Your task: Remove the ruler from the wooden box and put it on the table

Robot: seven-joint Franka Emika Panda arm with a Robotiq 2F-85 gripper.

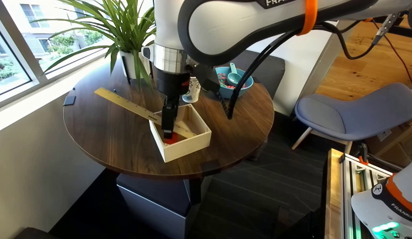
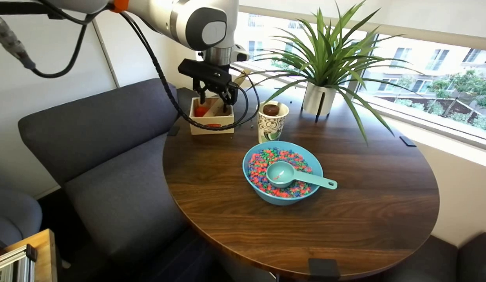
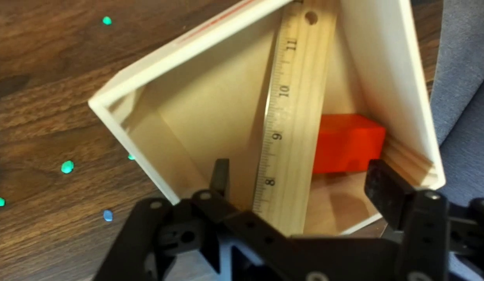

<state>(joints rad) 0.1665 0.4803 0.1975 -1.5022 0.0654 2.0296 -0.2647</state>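
Observation:
The ruler (image 1: 126,104), a long pale wood strip, slants out of the wooden box (image 1: 189,146). One end is inside; the other sticks out past the rim over the dark table (image 1: 106,139). In the wrist view, the ruler (image 3: 292,128) runs between the fingers of my gripper (image 3: 299,175), which is open with a gap on both sides. The box (image 3: 376,58) surrounds the fingertips in that view. An exterior view also shows the gripper (image 2: 214,103) over the box (image 2: 205,128), partly hiding the ruler. A red block (image 3: 347,144) lies in the box beside the ruler.
A patterned paper cup (image 2: 270,127) stands near the box. A blue bowl (image 2: 282,200) of coloured bits holds a teal scoop (image 2: 280,174). A potted plant (image 2: 319,100) stands by the window. Small green beads (image 3: 67,166) lie on the table. A grey bench (image 2: 125,156) borders the table.

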